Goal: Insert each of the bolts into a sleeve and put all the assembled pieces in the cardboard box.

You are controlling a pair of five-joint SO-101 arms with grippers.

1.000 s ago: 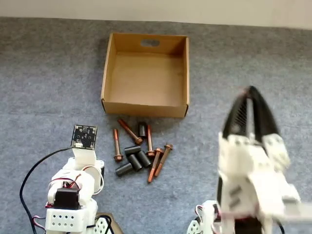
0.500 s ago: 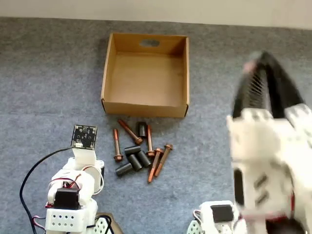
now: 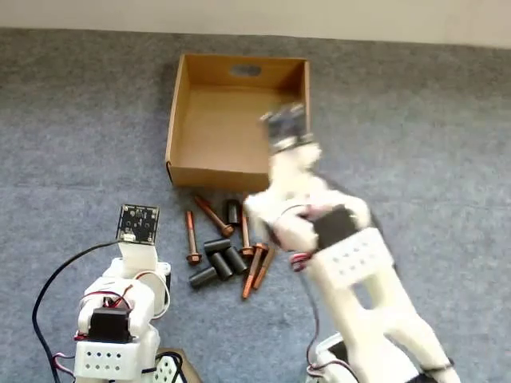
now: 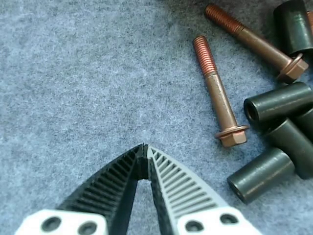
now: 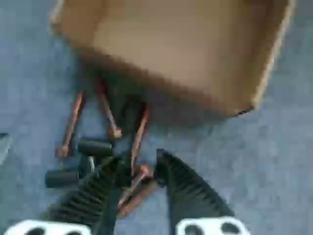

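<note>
While left fingers (image 4: pixel 177 187) are clenched and right fingers (image 5: pixel 191 192) spread, one bolt (image 3: pixel 192 236) aims threads toward the box (image 3: pixel 238 177).

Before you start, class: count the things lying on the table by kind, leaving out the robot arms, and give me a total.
Bolts: 5
Sleeves: 5
Box: 1
Total: 11
</note>
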